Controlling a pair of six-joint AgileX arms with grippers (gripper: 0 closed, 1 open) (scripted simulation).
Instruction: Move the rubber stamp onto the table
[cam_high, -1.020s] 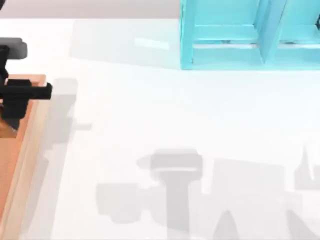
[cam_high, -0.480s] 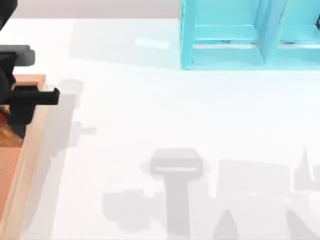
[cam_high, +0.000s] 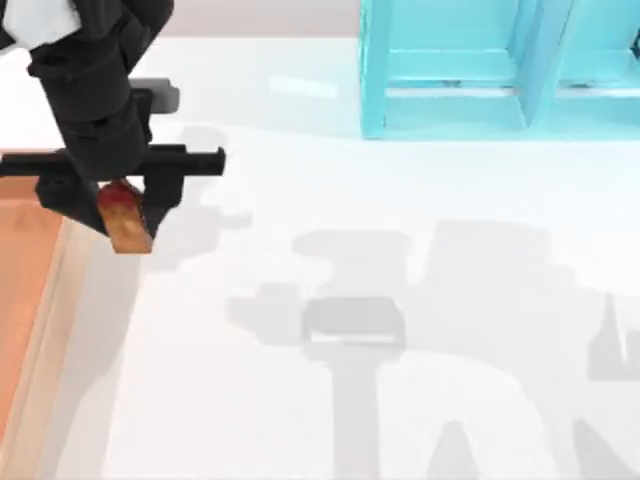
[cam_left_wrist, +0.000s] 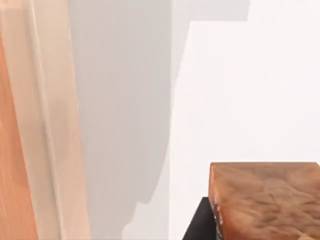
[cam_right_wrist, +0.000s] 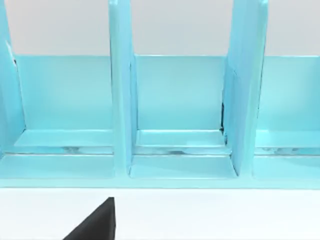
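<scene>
My left gripper clamped on rubber stamp, stamp hanging below jaws, past tray rim, over table for set-down.

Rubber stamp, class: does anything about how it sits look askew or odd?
Yes. The rubber stamp hangs tilted in the left gripper, off the table, just beside the wooden tray. Nothing looks spilled or damaged.

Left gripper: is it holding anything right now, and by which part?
Yes. The left gripper holds the rubber stamp by its red top end, with the wood-like body hanging below the fingers, above the table just beside the wooden tray.
</scene>
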